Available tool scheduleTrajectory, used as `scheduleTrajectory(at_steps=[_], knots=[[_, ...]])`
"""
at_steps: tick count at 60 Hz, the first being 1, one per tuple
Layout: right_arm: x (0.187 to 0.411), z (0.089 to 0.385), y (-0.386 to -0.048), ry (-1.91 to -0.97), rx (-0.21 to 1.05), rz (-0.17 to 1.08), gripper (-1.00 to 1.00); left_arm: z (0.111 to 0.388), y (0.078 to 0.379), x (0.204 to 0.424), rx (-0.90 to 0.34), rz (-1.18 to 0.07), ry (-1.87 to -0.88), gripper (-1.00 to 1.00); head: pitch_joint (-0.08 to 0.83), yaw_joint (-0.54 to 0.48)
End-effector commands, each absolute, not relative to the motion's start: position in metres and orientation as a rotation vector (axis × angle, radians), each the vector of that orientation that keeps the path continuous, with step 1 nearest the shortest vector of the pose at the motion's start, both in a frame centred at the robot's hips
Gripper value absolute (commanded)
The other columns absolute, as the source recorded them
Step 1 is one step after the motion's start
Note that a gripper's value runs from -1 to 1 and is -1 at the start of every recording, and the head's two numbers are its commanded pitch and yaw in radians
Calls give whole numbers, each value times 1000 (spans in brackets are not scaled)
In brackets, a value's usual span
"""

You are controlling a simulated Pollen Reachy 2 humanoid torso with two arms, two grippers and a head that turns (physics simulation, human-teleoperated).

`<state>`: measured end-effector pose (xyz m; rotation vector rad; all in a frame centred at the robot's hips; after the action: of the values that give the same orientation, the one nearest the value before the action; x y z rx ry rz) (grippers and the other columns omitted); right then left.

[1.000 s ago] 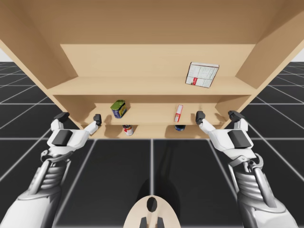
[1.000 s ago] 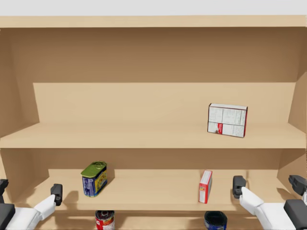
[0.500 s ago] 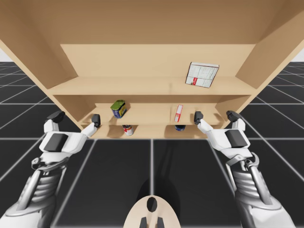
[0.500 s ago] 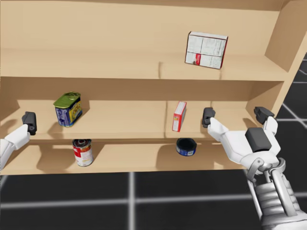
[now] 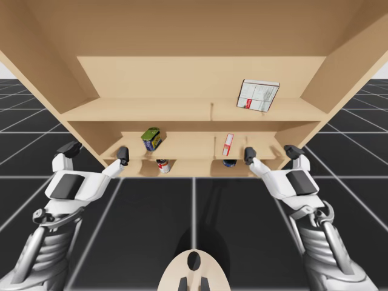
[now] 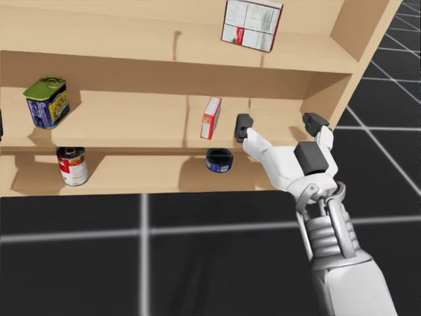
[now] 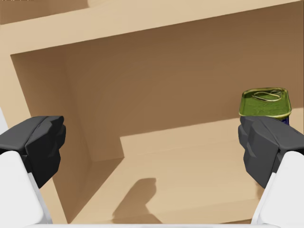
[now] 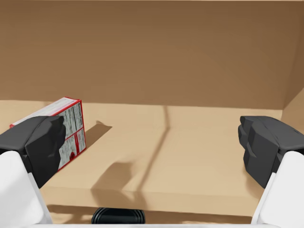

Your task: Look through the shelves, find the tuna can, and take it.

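Note:
The tuna can (image 6: pixel 219 160) is a low dark blue can on the bottom shelf, under the middle board; it is also in the high view (image 5: pixel 229 162). My right gripper (image 6: pixel 279 123) is open in front of the middle shelf, just right of and above the can. In the right wrist view the gripper (image 8: pixel 152 147) faces the middle shelf, with the can's dark top (image 8: pixel 118 216) low between its fingers. My left gripper (image 5: pixel 95 150) is open at the shelf's left end, and in the left wrist view (image 7: pixel 152 147) nothing lies between its fingers.
A blue tin with a green lid (image 6: pixel 47 101) and a small red-and-white box (image 6: pixel 210 117) stand on the middle shelf. A red can (image 6: pixel 72 165) stands on the bottom shelf. A large white box (image 6: pixel 251 24) sits on the upper shelf. The shelf's side wall (image 6: pixel 358 33) is at the right.
My head has turned down and to the right. My right gripper has shifted a little left towards the small box and can. My left arm has drawn slightly back and lower.

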<state>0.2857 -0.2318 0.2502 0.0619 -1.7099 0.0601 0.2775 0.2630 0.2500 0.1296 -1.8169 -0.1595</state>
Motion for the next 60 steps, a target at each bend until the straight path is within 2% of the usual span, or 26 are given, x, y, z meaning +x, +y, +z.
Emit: scheduleTrajectory(at_steps=[1, 10, 20, 26, 35, 49, 60], knots=[[258, 243, -217, -1644, 172, 68, -1000, 251, 262, 275, 127, -157, -1818, -1000, 586, -219], [233, 222, -207, -1589, 192, 100, -1000, 251, 263, 276, 128, -157, -1818, -1000, 585, -226], [226, 196, -206, -1550, 222, 146, -1000, 251, 264, 277, 126, -161, -1819, -1000, 584, -233], [237, 177, -206, -1509, 224, 147, -1000, 251, 264, 277, 125, -164, -1819, -1000, 582, -232], [272, 146, -202, -1454, 233, 122, -1000, 249, 263, 277, 126, -167, -1816, -1000, 584, -232], [324, 126, -193, -1476, 128, 109, -1000, 247, 261, 278, 133, -176, -1812, -1000, 583, -228], [348, 118, -181, -1440, 108, 120, -1000, 246, 259, 279, 135, -185, -1806, -1000, 583, -228]])
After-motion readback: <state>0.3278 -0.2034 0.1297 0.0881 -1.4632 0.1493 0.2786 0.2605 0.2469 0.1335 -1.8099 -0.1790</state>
